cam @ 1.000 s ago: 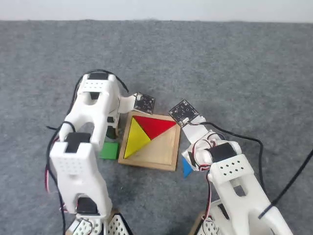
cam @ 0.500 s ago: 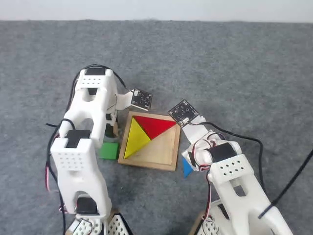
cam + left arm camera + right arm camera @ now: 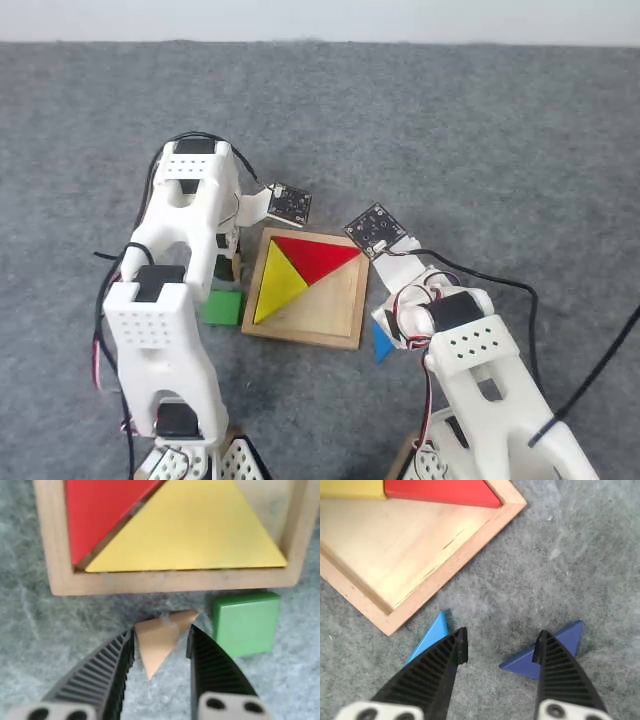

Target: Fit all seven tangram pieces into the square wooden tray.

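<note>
The square wooden tray holds a red triangle and a yellow triangle; the rest of its floor is bare. In the left wrist view my left gripper is part closed, its fingers straddling a small tan triangle that lies on the carpet just outside the tray wall. A green square lies beside it. My right gripper is open over bare carpet near a tray corner, between a light blue piece and a dark blue triangle.
Grey carpet covers the whole table, with wide free room behind and to the right of the tray. The green square lies against the tray's left side. A blue piece peeks out by the tray's near right corner, under the right arm.
The left arm drew back a little from the tray between the first two frames and has held still since. The right arm has not moved.
</note>
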Controlling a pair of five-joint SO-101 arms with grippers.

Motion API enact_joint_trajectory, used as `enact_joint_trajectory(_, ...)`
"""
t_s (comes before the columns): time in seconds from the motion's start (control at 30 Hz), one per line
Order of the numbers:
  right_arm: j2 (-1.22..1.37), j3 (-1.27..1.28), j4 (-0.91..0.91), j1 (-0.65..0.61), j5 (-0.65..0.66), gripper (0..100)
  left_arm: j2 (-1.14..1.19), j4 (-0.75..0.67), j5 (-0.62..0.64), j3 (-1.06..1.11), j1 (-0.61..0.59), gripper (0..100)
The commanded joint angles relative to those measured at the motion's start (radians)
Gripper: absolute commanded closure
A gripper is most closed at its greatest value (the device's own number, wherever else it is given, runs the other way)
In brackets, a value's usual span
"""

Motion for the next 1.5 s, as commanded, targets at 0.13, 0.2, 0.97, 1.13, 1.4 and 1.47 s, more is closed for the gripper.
enact_joint_trajectory(0.13, 0.004, -0.009, -0.008, 0.016, 0.014, 77.5, -0.009, 0.009, 0.014, -0.045, 0.006, 78)
enact_joint_trajectory(0.2, 0.004, -0.009, -0.008, 0.016, 0.014, 77.5, -0.009, 0.002, 0.014, -0.045, 0.009, 78)
enact_joint_trajectory(0.97, 0.004, -0.008, -0.008, 0.015, 0.014, 77.5, -0.003, 0.009, 0.057, -0.041, 0.0, 89)
enact_joint_trajectory(1.13, 0.004, -0.008, -0.008, 0.015, 0.014, 77.5, -0.002, 0.051, 0.057, -0.039, -0.003, 90)
enact_joint_trajectory(1.4, 0.004, -0.008, -0.008, 0.015, 0.014, 77.5, -0.011, 0.051, 0.104, -0.024, -0.003, 92)
enact_joint_trajectory(1.47, 0.004, -0.008, -0.008, 0.015, 0.014, 77.5, -0.011, 0.051, 0.106, -0.024, -0.005, 92)
